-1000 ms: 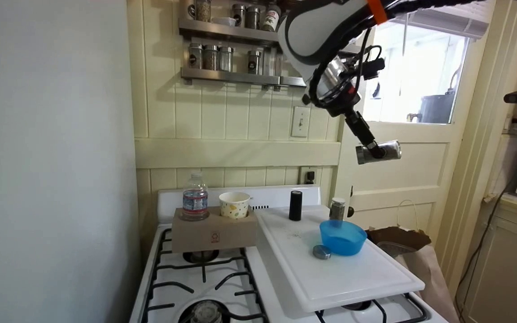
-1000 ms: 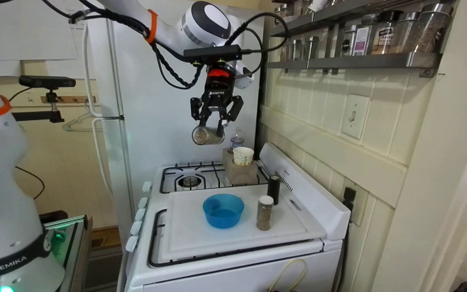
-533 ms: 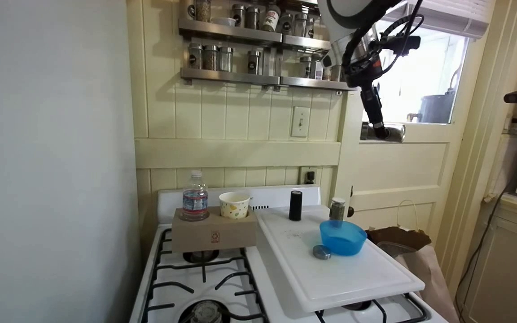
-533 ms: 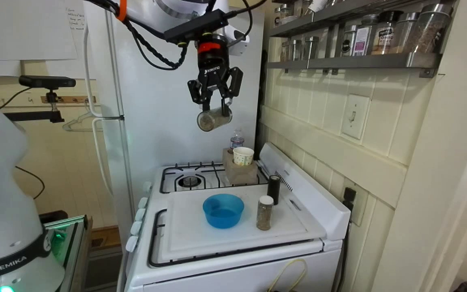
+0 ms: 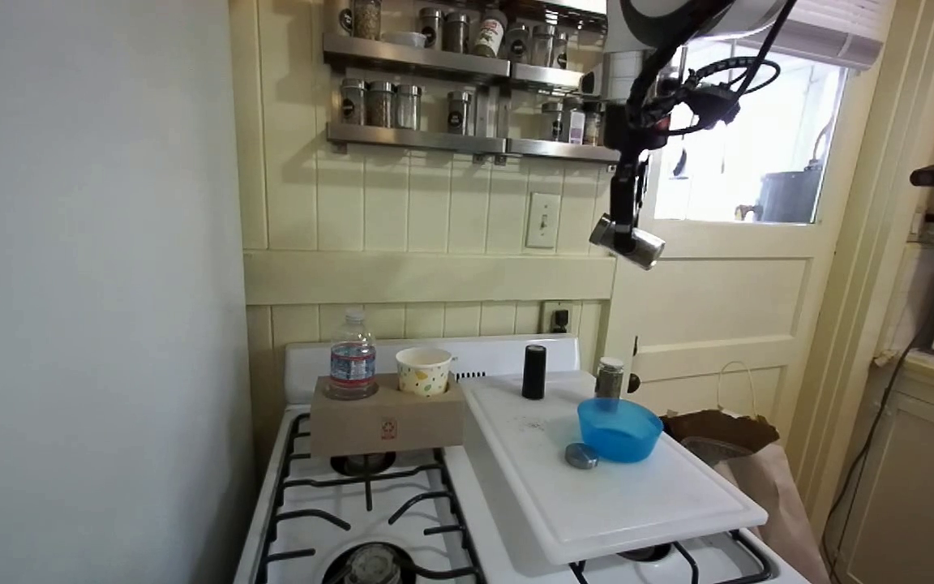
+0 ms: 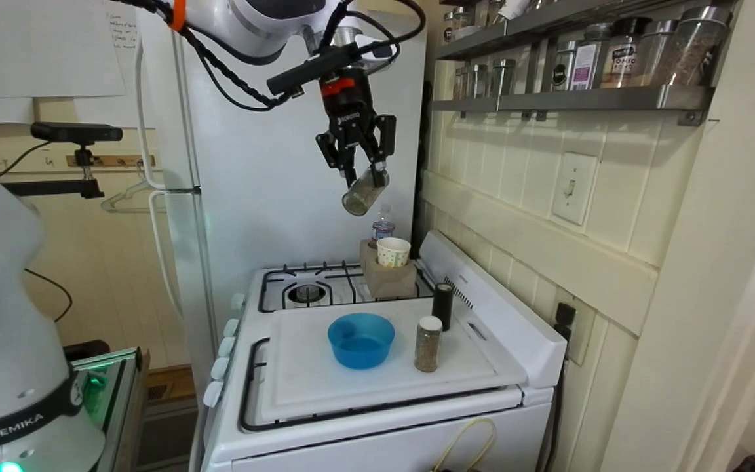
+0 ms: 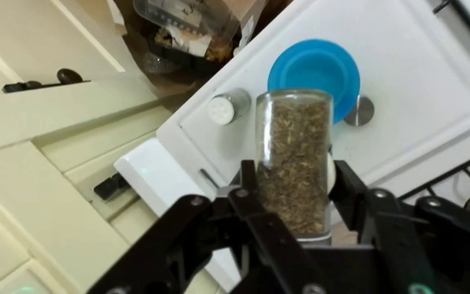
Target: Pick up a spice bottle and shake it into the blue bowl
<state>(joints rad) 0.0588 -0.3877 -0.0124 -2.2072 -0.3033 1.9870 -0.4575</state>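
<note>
My gripper point(image 6: 364, 177) is shut on a clear glass spice bottle point(image 6: 362, 196) with a silvery lid. It holds the bottle tilted, high above the stove, with the rounded glass end lower than the lid end. The same bottle point(image 5: 645, 248) shows in an exterior view. In the wrist view the bottle point(image 7: 294, 134) has brown-green flakes inside, and the fingers point(image 7: 294, 169) are on its two sides. The blue bowl point(image 5: 619, 430) stands upright on the white board, well below the bottle. It also shows in the wrist view point(image 7: 314, 67), partly behind the bottle.
A jar with a white shaker top point(image 6: 427, 344) and a black bottle point(image 6: 443, 307) stand near the bowl. A loose metal lid point(image 5: 581, 456) lies beside it. A box point(image 5: 386, 422) holds a water bottle and paper cup. Spice shelves point(image 5: 418, 138) hang on the wall.
The gripper rose with the spice bottle, then swung toward the wall shelves. The bottle went from nearly level to a steeper tilt, glass end down. The bowl and board things have not moved.
</note>
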